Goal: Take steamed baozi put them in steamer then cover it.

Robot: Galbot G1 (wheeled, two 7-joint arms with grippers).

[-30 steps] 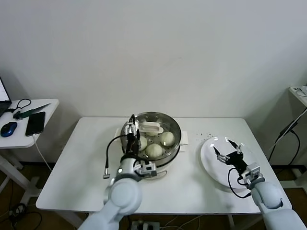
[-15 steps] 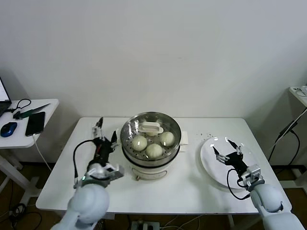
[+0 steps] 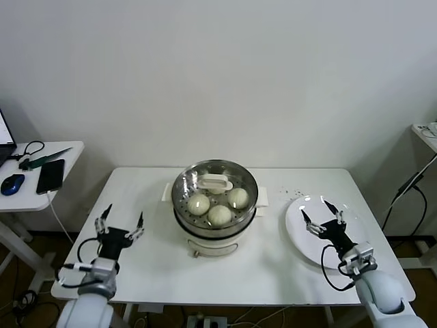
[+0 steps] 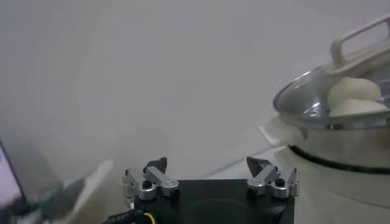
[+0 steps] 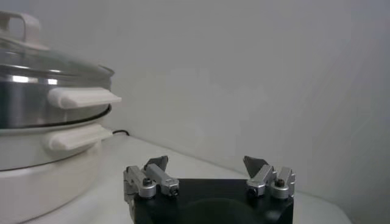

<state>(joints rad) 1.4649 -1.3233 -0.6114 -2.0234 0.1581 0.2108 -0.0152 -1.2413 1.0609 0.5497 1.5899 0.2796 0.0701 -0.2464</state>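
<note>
The steamer (image 3: 213, 239) stands mid-table on its white base, with the glass cover (image 3: 215, 182) resting on top. Four steamed baozi (image 3: 219, 214) show through the glass. My left gripper (image 3: 121, 220) hovers open and empty near the table's front left, well apart from the steamer. Its wrist view has the left gripper (image 4: 207, 164) in front, the steamer (image 4: 344, 158) off to one side, and a baozi (image 4: 353, 91) under the cover (image 4: 304, 97). My right gripper (image 3: 322, 215) stays open and empty over the white plate (image 3: 297, 231). The right wrist view shows that gripper (image 5: 206, 163) and the steamer (image 5: 36, 97).
A side table on the left holds a phone (image 3: 50, 175), a mouse (image 3: 12, 184) and cables. Another stand (image 3: 427, 130) sits at the right edge. Dark specks (image 3: 295, 190) lie behind the plate. The wall is close behind the table.
My left arm has drawn back from the cover's rim, swinging left and toward the table's front left corner. The cover stays on the steamer. The right gripper has barely moved.
</note>
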